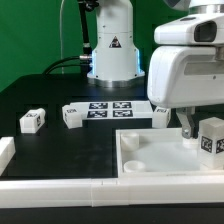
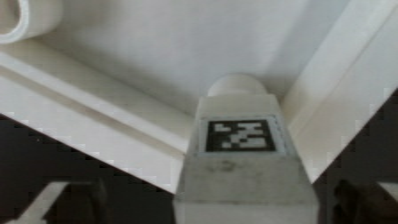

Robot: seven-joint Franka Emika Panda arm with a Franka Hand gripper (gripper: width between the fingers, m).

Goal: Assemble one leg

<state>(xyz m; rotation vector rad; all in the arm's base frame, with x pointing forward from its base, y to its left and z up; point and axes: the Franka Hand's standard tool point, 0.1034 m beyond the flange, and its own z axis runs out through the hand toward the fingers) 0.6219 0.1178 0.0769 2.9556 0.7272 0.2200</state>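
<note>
My gripper is shut on a leg, a small white block with a black-and-white tag. It holds the leg over the right part of the large white tray-like piece. In the wrist view the leg stands between my dark fingers, above the tray's rim and floor. A round corner socket shows at the picture's edge. Two more legs lie on the black table at the exterior view's left. Another lies behind the tray.
The marker board lies flat in front of the robot base. A long white bar runs along the table's front edge, and a short one lies at the exterior view's left.
</note>
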